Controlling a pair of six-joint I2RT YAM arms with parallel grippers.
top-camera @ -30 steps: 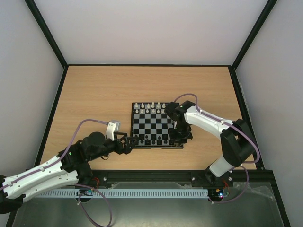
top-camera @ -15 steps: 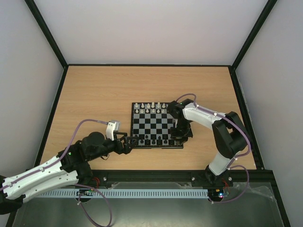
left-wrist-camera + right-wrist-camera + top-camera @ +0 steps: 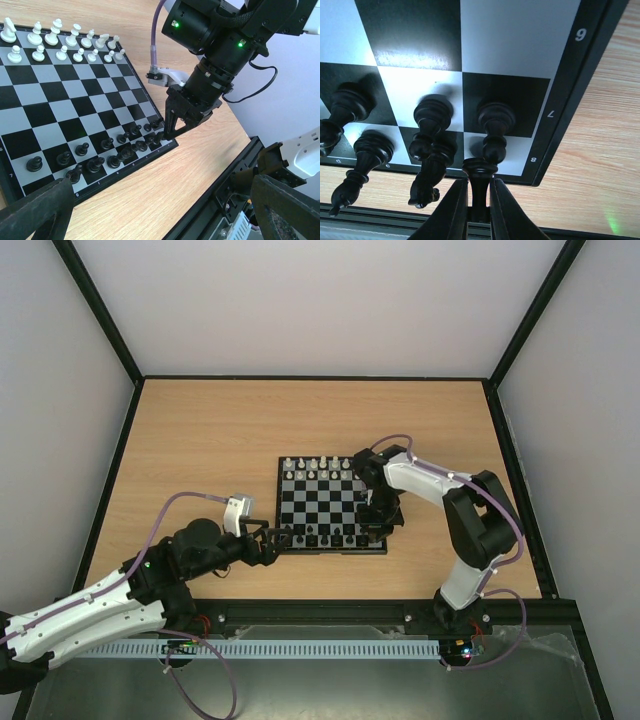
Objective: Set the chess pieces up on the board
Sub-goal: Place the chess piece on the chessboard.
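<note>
From above, the board (image 3: 326, 502) lay a little right of the middle of the wooden table (image 3: 200, 440). The white pieces (image 3: 320, 468) were lined along its two far rows and the black pieces (image 3: 318, 534) along the near rows. The right gripper (image 3: 374, 530) pointed down at the board's near right corner, at the end of the black rows. Its jaws could not be read from this height. The left gripper (image 3: 274, 544) lay low at the near left corner, just off the border, its jaws spread wide with nothing between them.

In the left wrist view the board (image 3: 60, 100) stretched away to the upper left, with the white pieces (image 3: 60, 42) at its far edge and the black pieces (image 3: 100, 155) along the near edge. The right gripper (image 3: 166, 134) came down from the upper right, its narrow tips drawn together at the last square of the black row. What it pinched was too small to make out there. The left gripper (image 3: 162, 200) showed its own fingers (image 3: 35, 212) at the two lower corners, far apart, with only bare table (image 3: 200, 165) between them.

The right wrist view showed the right gripper (image 3: 478, 192) closed narrowly on a single black piece (image 3: 480, 167). Its fingers (image 3: 454, 210) clamped the slim upper part, and the round base pointed away towards the board (image 3: 520, 40). That base sat at the corner square by the edge label 8, overlapping the black border. Whether it touched the surface could not be told. The other black pieces (image 3: 427, 130) stood just beyond and to the left, clear of the fingers.
</note>
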